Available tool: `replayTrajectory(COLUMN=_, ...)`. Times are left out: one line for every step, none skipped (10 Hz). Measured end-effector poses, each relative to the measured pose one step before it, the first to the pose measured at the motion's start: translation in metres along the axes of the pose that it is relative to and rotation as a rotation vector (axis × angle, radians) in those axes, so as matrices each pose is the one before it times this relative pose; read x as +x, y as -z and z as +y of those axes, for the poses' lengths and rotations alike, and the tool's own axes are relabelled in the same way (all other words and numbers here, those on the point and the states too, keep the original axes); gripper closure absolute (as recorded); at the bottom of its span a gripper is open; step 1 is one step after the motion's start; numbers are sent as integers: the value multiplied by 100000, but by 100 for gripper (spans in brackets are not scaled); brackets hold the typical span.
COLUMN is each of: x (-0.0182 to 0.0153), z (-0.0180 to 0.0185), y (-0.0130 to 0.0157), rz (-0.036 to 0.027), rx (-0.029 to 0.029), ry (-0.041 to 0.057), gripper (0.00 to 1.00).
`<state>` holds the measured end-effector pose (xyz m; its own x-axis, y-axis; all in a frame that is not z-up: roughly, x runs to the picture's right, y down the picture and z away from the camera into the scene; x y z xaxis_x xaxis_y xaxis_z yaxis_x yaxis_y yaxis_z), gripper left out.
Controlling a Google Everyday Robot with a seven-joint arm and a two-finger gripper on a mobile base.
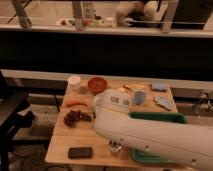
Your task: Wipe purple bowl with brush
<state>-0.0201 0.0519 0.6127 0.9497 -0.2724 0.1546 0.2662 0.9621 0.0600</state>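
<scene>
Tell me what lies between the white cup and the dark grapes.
An orange carrot-like piece lies between the white cup and the grapes, in the camera view. The claw is hidden under the white arm.

Your white arm (150,130) runs off the lower right edge and blocks the middle of the table (60,145). Its gripper, closed, is somewhere behind it, out of your sight, as are the purple bowl and brush. The green tray (160,118) shows its far and near rims. The small thing (114,147) under the arm is too blurred to name.
</scene>
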Motion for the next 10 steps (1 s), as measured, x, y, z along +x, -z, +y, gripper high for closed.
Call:
replayTrajectory(x=279, z=-232, y=-413, rz=245, rx=-221, ry=-142, gripper=100)
replayTrajectory(x=356, z=-173, y=-670, rz=235, rx=-393, ry=-330, gripper=100)
replayTrajectory(x=260, z=-13, y=-642, rz=145, rx=-312, ry=-140, gripper=100)
replayTrajectory(x=331, z=95, y=-514, rz=375, rx=-278, ry=-504, gripper=100)
replayTrajectory(x=561, z=232, y=-833, rz=694, rx=-413, ry=-802, gripper=100)
replayTrajectory(x=181, z=154, y=-559, rz=245, rx=-203, ry=-245, gripper=100)
replayTrajectory(x=-1, z=12, y=-388, rz=-17, rx=-132, ry=36, gripper=100)
replayTrajectory(x=469, z=187, y=-697, rz=487, rx=-382, ry=-655, gripper=100)
replayTrajectory(x=242, z=78, y=-312, rz=226, rx=-106, ry=-312, gripper=100)
replayTrajectory(x=178, z=24, y=-380, rz=187, rx=-9, ry=-170, gripper=100)
